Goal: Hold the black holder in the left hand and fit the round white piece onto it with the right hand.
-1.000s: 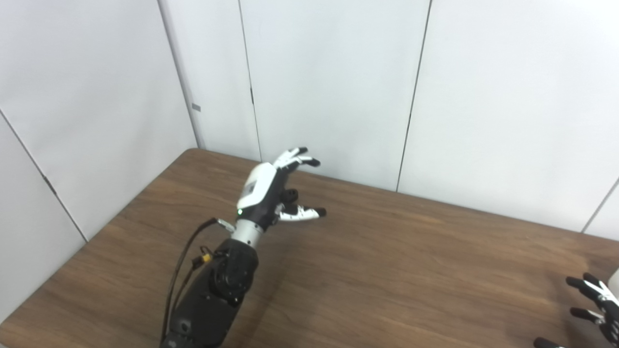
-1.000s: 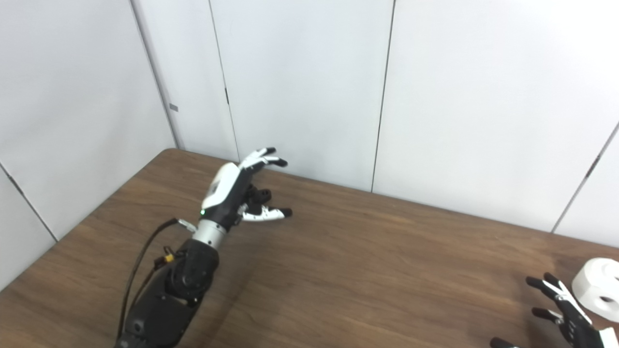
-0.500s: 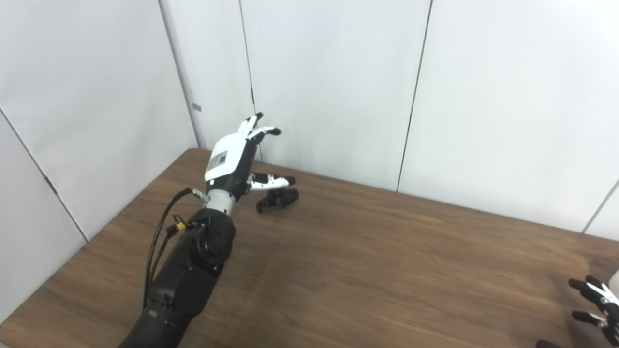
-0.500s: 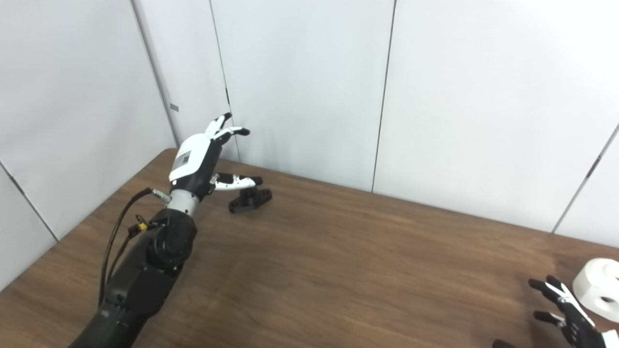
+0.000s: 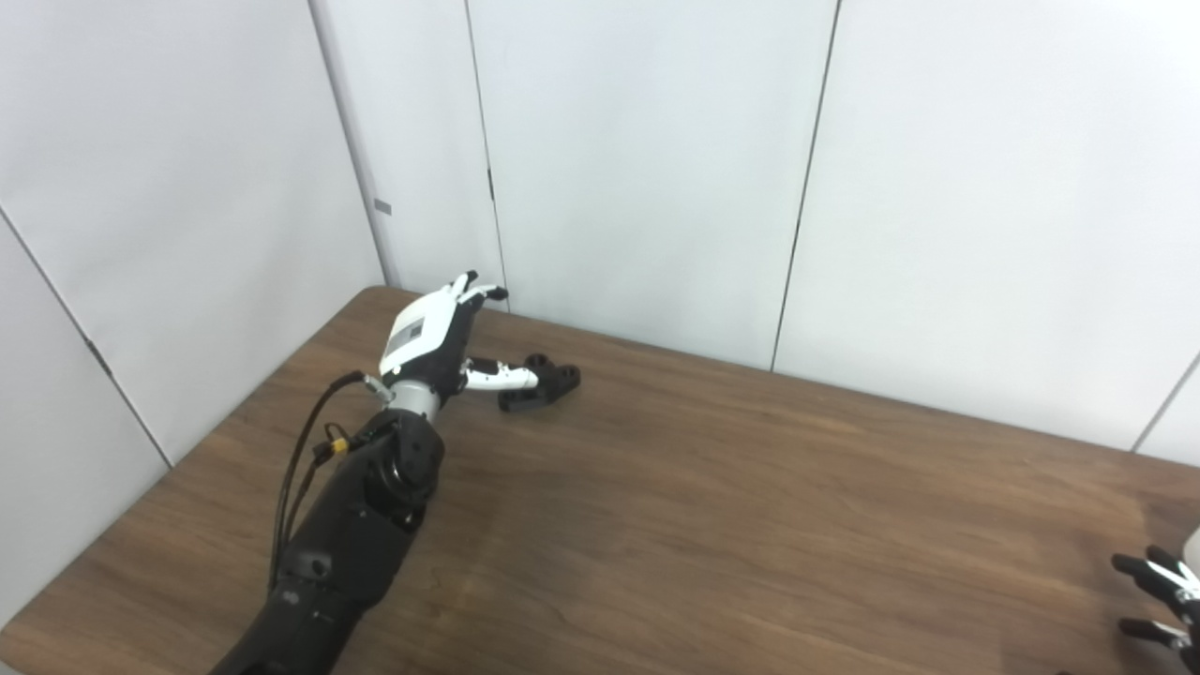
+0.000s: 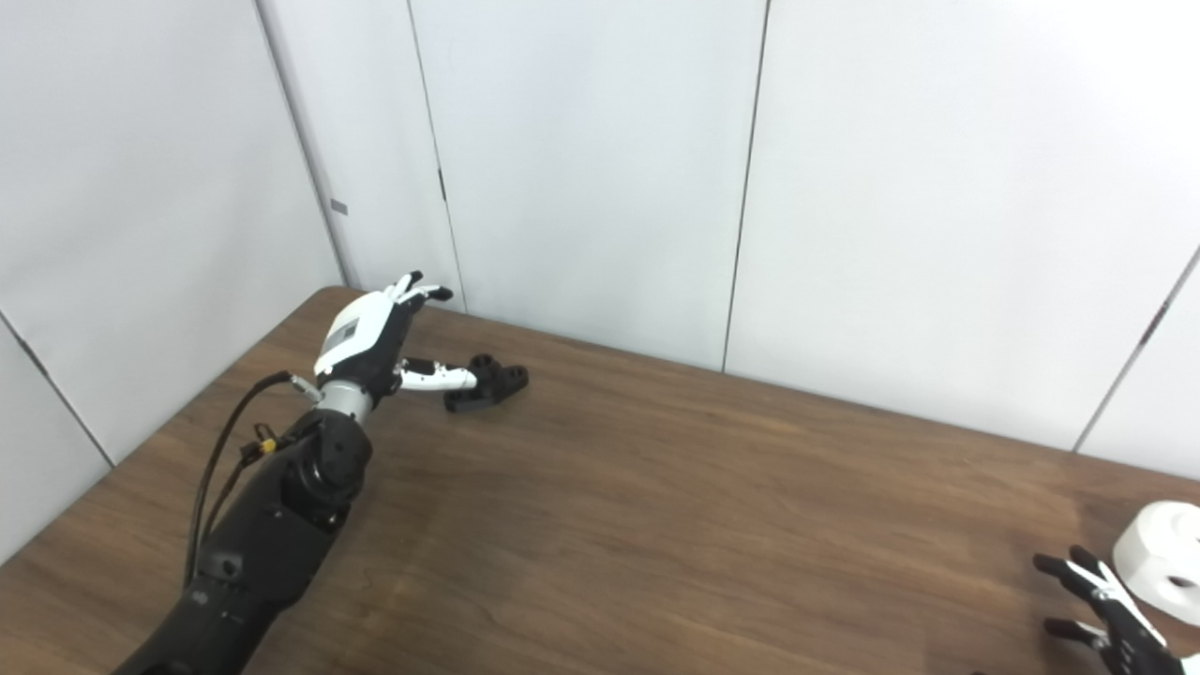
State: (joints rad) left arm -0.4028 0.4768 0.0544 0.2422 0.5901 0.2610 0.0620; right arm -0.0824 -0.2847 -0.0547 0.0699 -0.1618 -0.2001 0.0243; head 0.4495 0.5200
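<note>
Two robot hands work far apart on the brown desk (image 6: 656, 525). Nearest, at the bottom right corner, the right robot hand (image 6: 1102, 609) shows only spread dark fingers, released and holding nothing; most of it is cut off by the frame edge. Just beyond its fingertips, apart from them, sits the round white piece (image 6: 1162, 561), resting on the desk near the right edge. Across the desk, toward the far left corner, the left arm reaches out low and long, forearm angled up from the bottom edge. Left robot hand (image 6: 370, 342) hovers close over the desk, back of the hand facing up, fingers spread, thumb stretched toward the black holder (image 6: 487, 384). Thumb tip looks to be at or touching the holder's near end; no grasp closed around it. Holder lies flat on the desk close to the back wall panels (image 6: 581, 169). Risk, as judged: the extended thumb could nudge the small holder away or spin it before the fingers wrap, since only one side is met. Likely a long carry follows before the parts meet, giving a weak grip time to slip.
</note>
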